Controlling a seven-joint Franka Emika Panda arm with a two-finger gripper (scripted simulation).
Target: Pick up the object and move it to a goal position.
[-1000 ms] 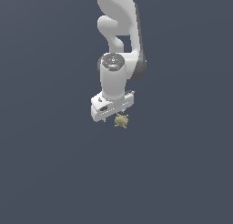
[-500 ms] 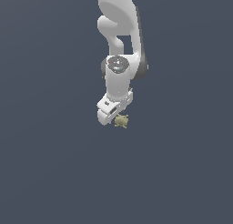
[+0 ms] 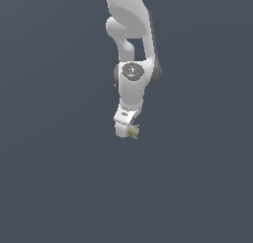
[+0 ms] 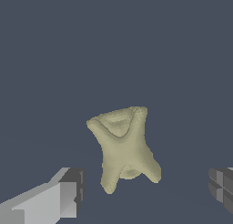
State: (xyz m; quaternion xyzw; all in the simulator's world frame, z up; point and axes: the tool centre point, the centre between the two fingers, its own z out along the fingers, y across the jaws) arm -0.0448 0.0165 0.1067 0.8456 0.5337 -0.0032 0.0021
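Arm [image 3: 132, 84]: white, it reaches down from the top of the exterior view, more turned edge-on than a second ago.
Gripper [image 3: 129, 132]: jaws are wide apart in the wrist view, with gaps on both sides of the object; it holds nothing.
Object [image 4: 124, 145]: olive-tan and lumpy, it is still ahead of the fingertips, in about the same place as before.
Progress: approach is still under way; closing, lifting and moving to the goal are left. No goal marker is visible.
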